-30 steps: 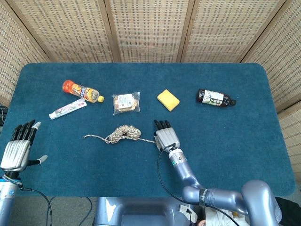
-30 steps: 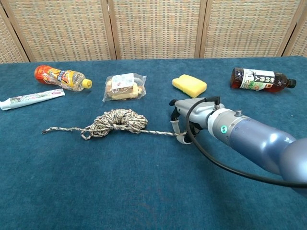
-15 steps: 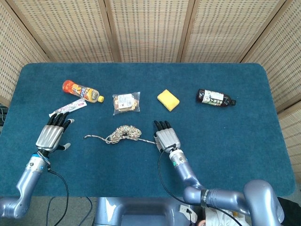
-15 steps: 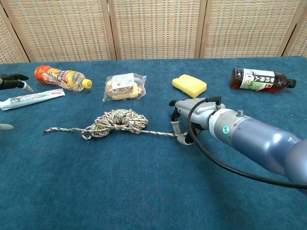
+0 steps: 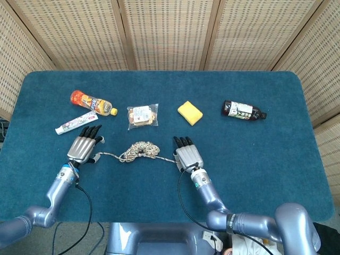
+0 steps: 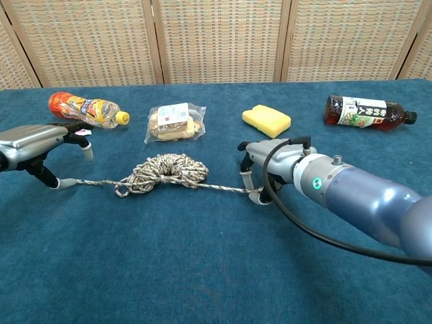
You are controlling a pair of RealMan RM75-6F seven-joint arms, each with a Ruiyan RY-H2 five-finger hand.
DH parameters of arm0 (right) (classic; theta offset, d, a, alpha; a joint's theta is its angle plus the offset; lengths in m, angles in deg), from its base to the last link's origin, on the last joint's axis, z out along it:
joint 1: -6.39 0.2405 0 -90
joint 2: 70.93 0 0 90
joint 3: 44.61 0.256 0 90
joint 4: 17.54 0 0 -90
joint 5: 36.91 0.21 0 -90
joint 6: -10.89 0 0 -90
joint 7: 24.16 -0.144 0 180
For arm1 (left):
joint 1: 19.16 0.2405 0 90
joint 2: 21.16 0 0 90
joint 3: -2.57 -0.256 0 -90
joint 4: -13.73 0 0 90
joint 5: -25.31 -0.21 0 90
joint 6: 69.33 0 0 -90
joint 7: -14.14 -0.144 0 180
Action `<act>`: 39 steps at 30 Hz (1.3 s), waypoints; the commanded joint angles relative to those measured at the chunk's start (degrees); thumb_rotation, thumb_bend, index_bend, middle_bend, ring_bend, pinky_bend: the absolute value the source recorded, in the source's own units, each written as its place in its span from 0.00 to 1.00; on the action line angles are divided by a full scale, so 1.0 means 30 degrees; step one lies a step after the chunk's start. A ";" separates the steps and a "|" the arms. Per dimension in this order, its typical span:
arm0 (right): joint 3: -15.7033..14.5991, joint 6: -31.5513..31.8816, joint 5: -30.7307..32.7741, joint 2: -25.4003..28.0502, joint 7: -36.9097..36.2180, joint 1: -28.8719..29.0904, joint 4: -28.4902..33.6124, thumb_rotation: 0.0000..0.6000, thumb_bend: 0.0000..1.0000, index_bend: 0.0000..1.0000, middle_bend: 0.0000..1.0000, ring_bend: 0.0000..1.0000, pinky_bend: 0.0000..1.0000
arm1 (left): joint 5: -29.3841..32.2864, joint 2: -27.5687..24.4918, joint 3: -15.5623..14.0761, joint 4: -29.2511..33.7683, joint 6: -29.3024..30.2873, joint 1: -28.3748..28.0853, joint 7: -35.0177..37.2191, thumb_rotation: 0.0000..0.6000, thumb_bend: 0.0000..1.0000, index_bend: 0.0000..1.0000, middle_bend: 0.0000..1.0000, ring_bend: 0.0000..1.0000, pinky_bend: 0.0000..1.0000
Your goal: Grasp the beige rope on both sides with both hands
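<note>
My left hand (image 5: 83, 149) sits at the left end of the beige braided rope (image 5: 139, 150), my right hand (image 5: 187, 156) at its right end. Behind the rope, left to right across the blue cloth-covered table (image 5: 265, 170): white toothpaste tube (image 5: 76, 122), orange-labelled plastic bottle (image 5: 93, 102), clear snack bag (image 5: 142, 116), yellow sponge block (image 5: 190, 112), dark glass-like bottle (image 5: 243, 110).

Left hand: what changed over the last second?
The left hand swept in from the table's left edge to the left end of the beige rope, fingers still spread, no clear grip yet. The right hand stayed at the rope's right end; rope and other items unmoved.
</note>
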 commanded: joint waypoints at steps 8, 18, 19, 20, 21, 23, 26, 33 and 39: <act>0.0004 0.0083 0.0040 0.0234 -0.0099 -0.0127 0.0122 1.00 0.56 0.67 0.00 0.00 0.00 | -0.0155 0.0499 -0.0274 -0.0437 0.0174 -0.0161 0.1054 1.00 0.38 0.46 0.00 0.00 0.00; 0.0037 0.0118 0.0058 0.0231 -0.0191 -0.0152 0.0190 1.00 0.56 0.68 0.00 0.00 0.00 | -0.0100 0.0823 -0.0613 -0.0871 -0.0092 -0.0272 0.1358 1.00 0.39 0.49 0.00 0.00 0.00; 0.0055 0.0118 0.0055 0.0223 -0.0202 -0.0141 0.0188 1.00 0.56 0.68 0.00 0.00 0.00 | -0.0072 0.0898 -0.0570 -0.0917 -0.0047 -0.0306 0.1321 1.00 0.39 0.49 0.00 0.00 0.00; 0.0060 0.0118 0.0056 0.0217 -0.0203 -0.0136 0.0178 1.00 0.56 0.68 0.00 0.00 0.00 | -0.0037 0.0940 -0.0552 -0.0951 -0.0030 -0.0321 0.1295 1.00 0.39 0.50 0.00 0.00 0.00; 0.0061 0.0117 0.0061 0.0215 -0.0204 -0.0135 0.0173 1.00 0.56 0.68 0.00 0.00 0.00 | -0.0007 0.0968 -0.0544 -0.0974 -0.0019 -0.0331 0.1266 1.00 0.39 0.51 0.00 0.00 0.00; 0.0064 0.0110 0.0074 0.0212 -0.0203 -0.0129 0.0148 1.00 0.56 0.68 0.00 0.00 0.00 | 0.0044 0.1007 -0.0554 -0.1013 -0.0022 -0.0353 0.1153 1.00 0.40 0.53 0.00 0.00 0.00; 0.0078 0.0098 0.0099 0.0203 -0.0216 -0.0125 0.0113 1.00 0.56 0.68 0.00 0.00 0.00 | 0.0125 0.1032 -0.0573 -0.1001 -0.0076 -0.0376 0.1031 1.00 0.40 0.55 0.00 0.00 0.00; 0.0085 0.0102 0.0096 0.0211 -0.0315 -0.0164 0.0100 1.00 0.56 0.68 0.00 0.00 0.00 | 0.0400 0.1157 -0.0529 -0.1100 -0.0220 -0.0479 0.0659 1.00 0.40 0.55 0.00 0.00 0.00; 0.0070 0.0090 0.0105 0.0291 -0.0339 -0.0195 0.0145 1.00 0.56 0.68 0.00 0.00 0.00 | 0.0521 0.1199 -0.0377 -0.1086 -0.0069 -0.0551 0.0598 1.00 0.40 0.55 0.00 0.00 0.00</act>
